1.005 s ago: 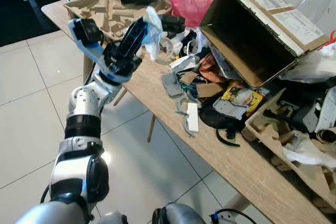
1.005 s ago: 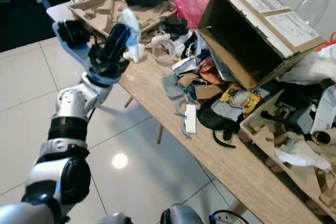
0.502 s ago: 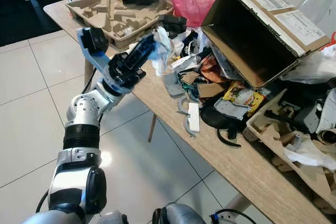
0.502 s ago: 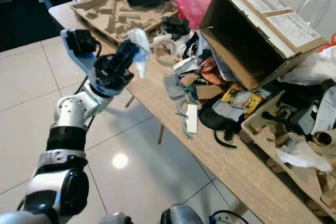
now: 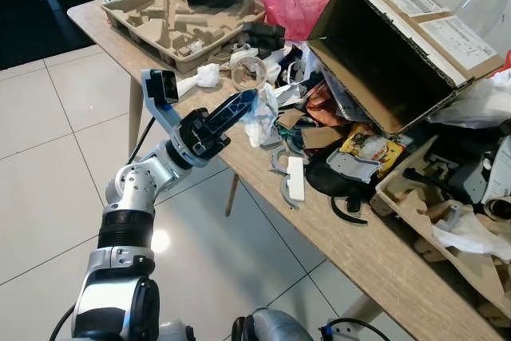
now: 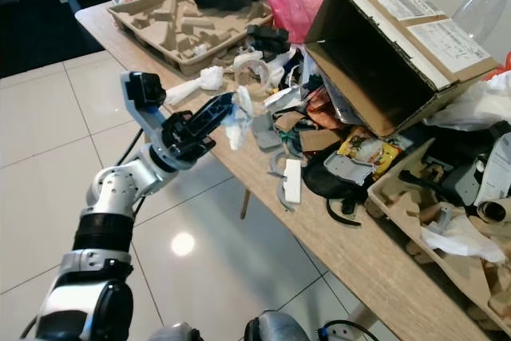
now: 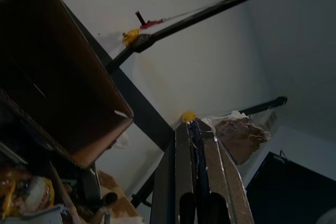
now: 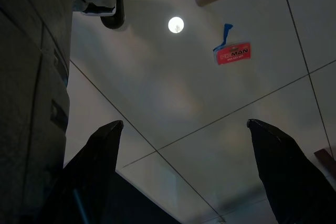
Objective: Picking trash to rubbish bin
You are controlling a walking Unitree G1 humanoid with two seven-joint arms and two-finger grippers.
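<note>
Carrying step, by the look of it: a crumpled piece of white tissue-like trash [image 5: 259,113] pinched between the long black fingers of the left gripper [image 5: 242,105] and held in the air just over the near edge of the long pale wooden table [image 5: 375,257], hanging down past the fingertips. In the left wrist view, the two fingers [image 7: 185,171] pressed close together with the wad [image 7: 239,135] poking out beside their tips. Left arm stretched forward and up from the shoulder, elbow low, forearm angled toward the heap of clutter, wrist camera block cocked back above the hand. Next, probably: keeping the pinch firm, drawing the wad back clear of the table edge and turning toward a bin, none of which can be placed from these pictures. Some risk of the loose tissue snagging on the grey plastic scraps [image 5: 263,128] lying just beneath it. Close by, the open brown cardboard box [image 5: 375,61] lying on its side and the moulded pulp tray [image 5: 160,17] at the far end. Right gripper [image 8: 186,174] pointed at the tiled floor, fingers spread wide, holding nothing.
</note>
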